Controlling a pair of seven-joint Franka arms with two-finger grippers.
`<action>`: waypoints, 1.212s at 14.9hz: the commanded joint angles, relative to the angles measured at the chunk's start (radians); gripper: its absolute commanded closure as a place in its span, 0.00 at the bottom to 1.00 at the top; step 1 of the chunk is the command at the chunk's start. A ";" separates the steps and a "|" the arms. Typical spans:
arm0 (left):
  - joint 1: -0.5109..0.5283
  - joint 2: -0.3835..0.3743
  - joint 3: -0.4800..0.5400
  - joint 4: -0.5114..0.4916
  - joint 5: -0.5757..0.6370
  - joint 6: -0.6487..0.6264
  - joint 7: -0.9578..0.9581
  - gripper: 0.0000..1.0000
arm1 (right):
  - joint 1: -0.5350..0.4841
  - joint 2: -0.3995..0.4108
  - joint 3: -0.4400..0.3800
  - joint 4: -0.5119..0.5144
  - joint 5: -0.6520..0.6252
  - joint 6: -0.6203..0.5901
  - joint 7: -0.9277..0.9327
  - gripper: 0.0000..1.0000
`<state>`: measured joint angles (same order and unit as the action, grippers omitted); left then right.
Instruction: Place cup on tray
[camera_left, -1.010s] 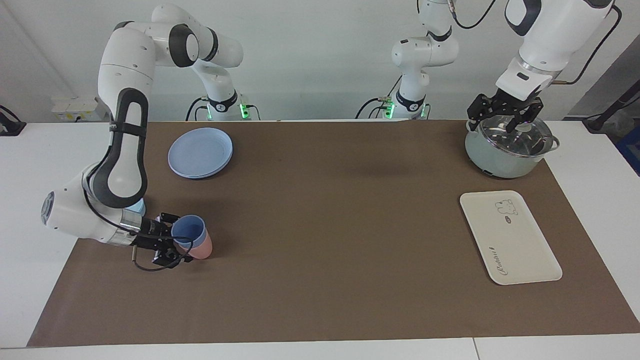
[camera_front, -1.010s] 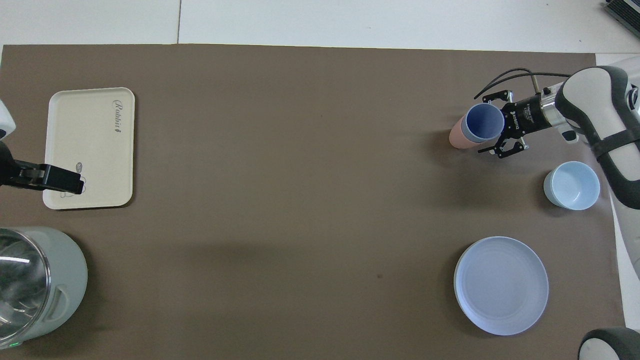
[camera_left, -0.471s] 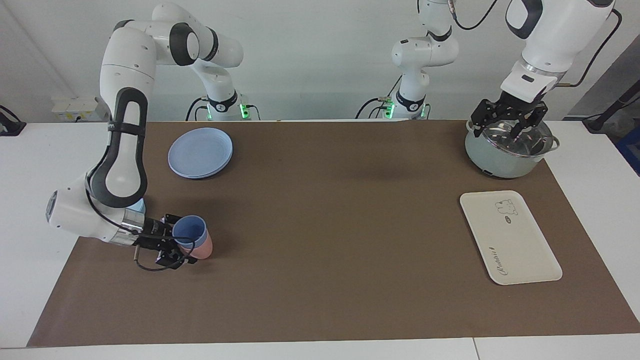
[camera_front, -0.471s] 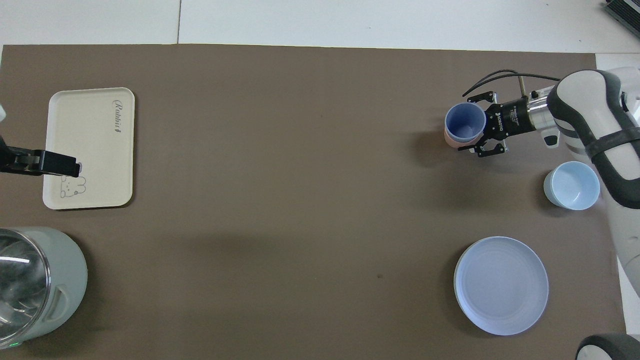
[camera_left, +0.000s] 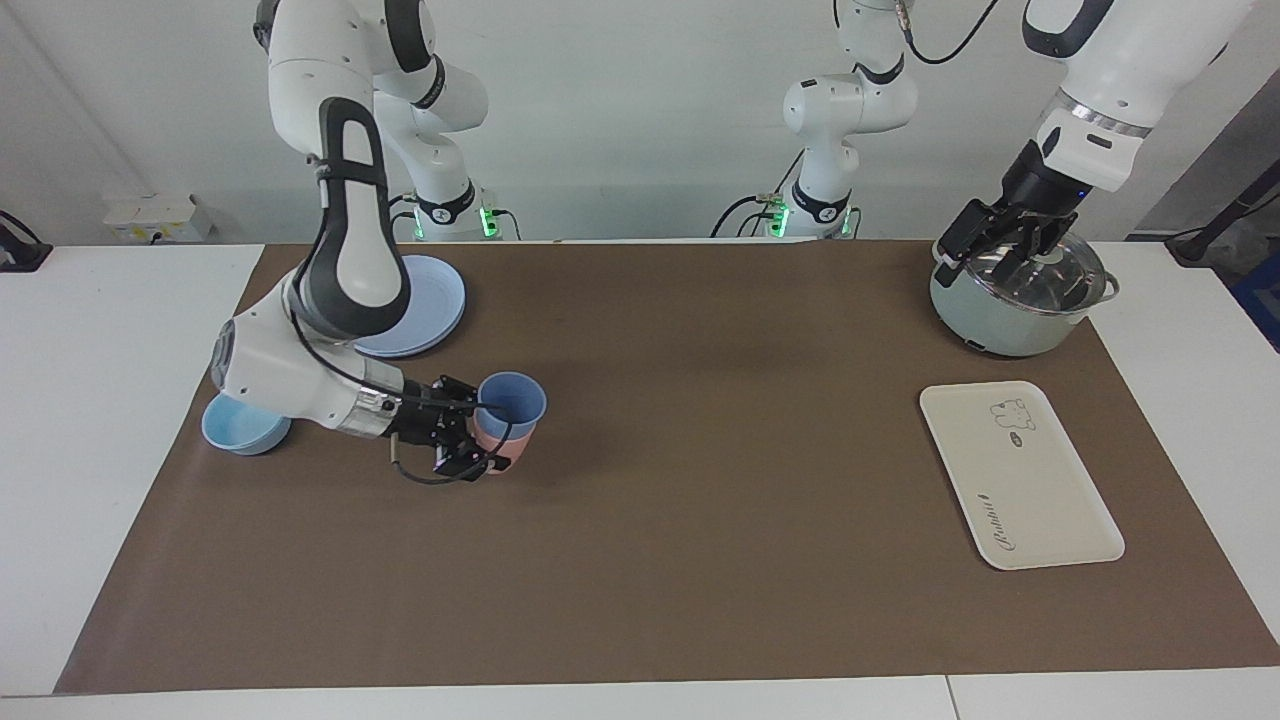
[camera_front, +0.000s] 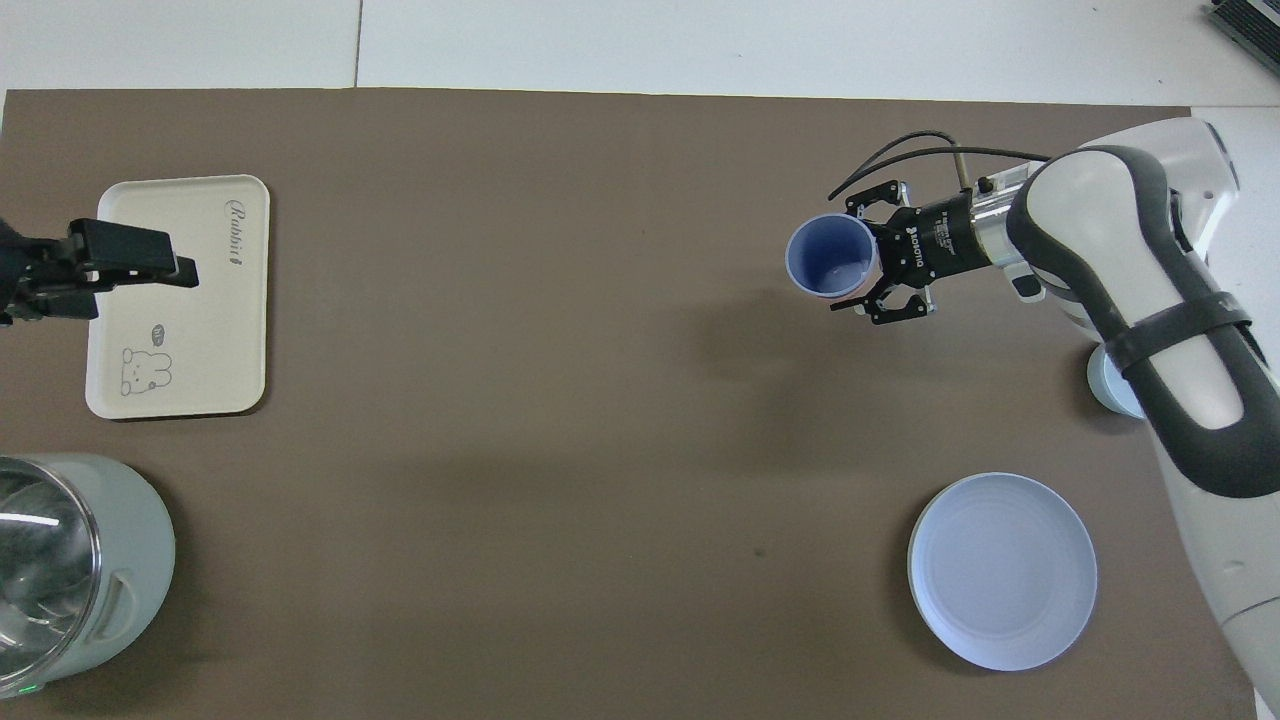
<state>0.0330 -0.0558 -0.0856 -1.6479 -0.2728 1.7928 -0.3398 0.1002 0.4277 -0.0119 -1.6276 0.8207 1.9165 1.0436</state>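
Note:
The periwinkle-blue cup (camera_left: 511, 399) sits nested in a salmon-pink cup (camera_left: 497, 443). My right gripper (camera_left: 484, 426) is shut around this stack from the side and holds it tilted, a little above the brown mat, between the blue plates and the mat's middle. In the overhead view the cup (camera_front: 828, 256) shows its open mouth beside the right gripper (camera_front: 852, 258). The cream-white tray (camera_left: 1020, 475) lies flat toward the left arm's end; it also shows in the overhead view (camera_front: 205, 330). My left gripper (camera_left: 992, 250) is open, raised over the tray; the overhead view shows the left gripper (camera_front: 130, 285) covering the tray's edge.
A grey-green pot with a glass lid (camera_left: 1020, 300) stands nearer the robots than the tray. Stacked round blue plates (camera_left: 432, 300) and a light-blue bowl (camera_left: 245, 428) lie toward the right arm's end. The brown mat (camera_left: 700, 560) covers the table.
My right gripper has carried the stacked blue and pink cups up off the mat and toward the table's middle, uncovering the bowl. My left gripper has risen and turned over the tray.

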 joint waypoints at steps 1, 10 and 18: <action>-0.072 0.020 -0.016 0.010 -0.060 0.115 -0.245 0.00 | 0.056 -0.058 -0.003 -0.057 0.025 0.032 0.035 1.00; -0.453 0.062 -0.017 -0.124 0.053 0.410 -0.505 0.00 | 0.251 -0.095 -0.002 -0.040 0.025 0.240 0.259 1.00; -0.518 0.091 -0.017 -0.188 0.090 0.497 -0.547 0.14 | 0.285 -0.095 -0.002 -0.032 0.025 0.276 0.262 1.00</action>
<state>-0.4785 0.0466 -0.1166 -1.7988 -0.2049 2.2391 -0.8689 0.3862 0.3507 -0.0140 -1.6468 0.8211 2.1798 1.3041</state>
